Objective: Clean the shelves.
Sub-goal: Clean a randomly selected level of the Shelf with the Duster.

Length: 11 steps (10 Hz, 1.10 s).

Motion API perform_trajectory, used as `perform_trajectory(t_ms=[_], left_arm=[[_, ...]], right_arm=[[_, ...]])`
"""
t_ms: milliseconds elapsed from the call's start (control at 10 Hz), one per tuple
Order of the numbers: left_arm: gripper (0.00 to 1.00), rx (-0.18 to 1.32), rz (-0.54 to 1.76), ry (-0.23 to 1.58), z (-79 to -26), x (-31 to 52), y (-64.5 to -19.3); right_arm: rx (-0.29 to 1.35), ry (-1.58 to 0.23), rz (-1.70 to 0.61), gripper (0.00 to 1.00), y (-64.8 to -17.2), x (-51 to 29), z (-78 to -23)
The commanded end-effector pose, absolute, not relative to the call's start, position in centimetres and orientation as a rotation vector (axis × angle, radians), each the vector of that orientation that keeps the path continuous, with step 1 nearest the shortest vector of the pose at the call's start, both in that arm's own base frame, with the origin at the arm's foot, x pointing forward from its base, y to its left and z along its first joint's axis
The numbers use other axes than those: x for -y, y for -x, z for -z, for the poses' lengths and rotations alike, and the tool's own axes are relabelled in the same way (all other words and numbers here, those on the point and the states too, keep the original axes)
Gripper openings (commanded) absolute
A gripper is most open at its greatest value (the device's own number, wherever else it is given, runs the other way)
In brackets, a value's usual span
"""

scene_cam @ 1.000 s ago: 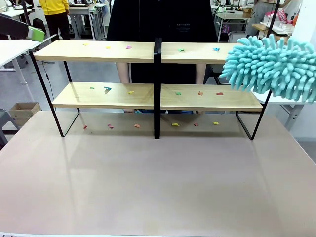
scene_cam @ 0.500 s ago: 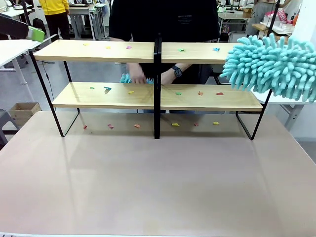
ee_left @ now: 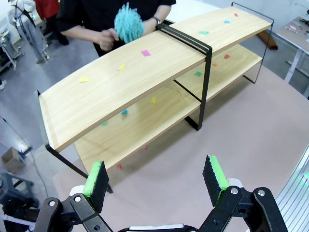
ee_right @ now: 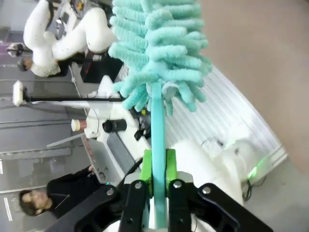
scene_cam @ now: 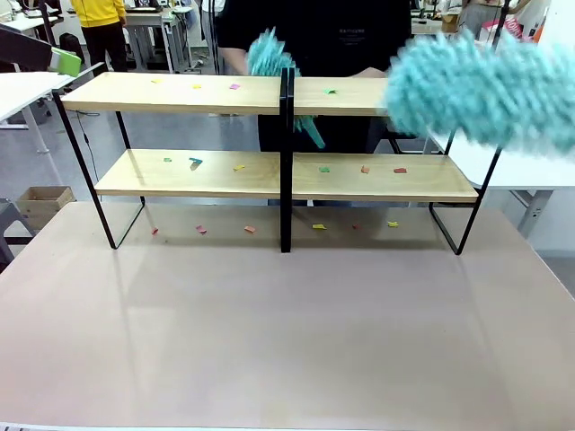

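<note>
The shelves (scene_cam: 180, 93) stand across the far half of the table, with small coloured paper scraps (scene_cam: 196, 162) on both tiers and under them. My right gripper (ee_right: 157, 169) is shut on the handle of a fluffy teal duster (ee_right: 159, 48). In the front view the teal duster (scene_cam: 485, 85) is motion-blurred over the right end of the top board. My left gripper (ee_left: 157, 181) hangs open and empty above the table, short of the shelves (ee_left: 145, 72). A person behind the rack holds a second teal duster (scene_cam: 269, 56) at the top board by the central post.
The beige table (scene_cam: 287, 332) stretches bare in front of the rack. A cardboard box (scene_cam: 40, 202) sits on the floor at the left, beside a white table (scene_cam: 22, 90). The person's hand (ee_left: 107, 36) is now close behind the top board.
My duster has swung left and slightly up over the top right board. The person has raised their duster from behind the lower tier to the top board.
</note>
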<state>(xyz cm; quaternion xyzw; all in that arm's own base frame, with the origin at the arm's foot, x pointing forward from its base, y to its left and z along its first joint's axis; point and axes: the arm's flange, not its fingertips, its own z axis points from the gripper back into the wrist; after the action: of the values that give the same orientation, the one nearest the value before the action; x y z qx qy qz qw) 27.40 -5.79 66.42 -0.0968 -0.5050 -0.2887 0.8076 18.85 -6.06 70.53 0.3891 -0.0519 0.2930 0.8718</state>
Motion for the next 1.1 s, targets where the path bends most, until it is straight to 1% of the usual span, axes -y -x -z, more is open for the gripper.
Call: perform_trajectory(t_ms=[0, 200, 300, 400, 500, 600, 700, 800, 900, 1000], left_arm=[[1.0, 1.081, 0.627, 0.216, -66.3, 5.6, -27.4], [1.0, 1.081, 0.627, 0.216, -66.3, 5.6, -27.4], [1.0, 1.081, 0.627, 0.216, -66.3, 5.6, -27.4], [1.0, 1.081, 0.627, 0.216, -66.3, 5.6, -27.4], [1.0, 1.081, 0.627, 0.216, -66.3, 5.6, -27.4], [1.0, 1.081, 0.627, 0.216, -66.3, 5.6, -27.4], [1.0, 1.081, 0.627, 0.216, -66.3, 5.6, -27.4], [1.0, 1.081, 0.627, 0.216, -66.3, 5.6, -27.4], [1.0, 1.081, 0.627, 0.216, -66.3, 5.6, -27.4], [1.0, 1.081, 0.627, 0.216, -66.3, 5.6, -27.4]], right_arm=[[0.164, -0.692, -0.57, 0.12, -23.1, -3.2, -75.4], [0.165, -0.487, -0.383, 0.12, -26.1, -12.3, -77.4], [0.199, -0.388, -0.39, 0.12, -26.5, -15.8, -77.8], [0.137, -0.334, -0.651, 0.12, -25.1, -16.5, -78.3], [0.215, -0.519, -0.484, 0.12, -26.0, -15.4, -76.7], [0.208, -0.421, -0.537, 0.12, -25.8, -18.4, -77.1], [0.246, -0.443, -0.333, 0.12, -24.7, -17.0, -77.0], [0.338, -0.469, -0.323, 0.12, -24.8, -19.1, -77.4], [0.313, -0.468, -0.438, 0.12, -25.0, -21.6, -77.9], [0.17, -0.536, -0.76, 0.12, -23.1, -22.2, -78.5]])
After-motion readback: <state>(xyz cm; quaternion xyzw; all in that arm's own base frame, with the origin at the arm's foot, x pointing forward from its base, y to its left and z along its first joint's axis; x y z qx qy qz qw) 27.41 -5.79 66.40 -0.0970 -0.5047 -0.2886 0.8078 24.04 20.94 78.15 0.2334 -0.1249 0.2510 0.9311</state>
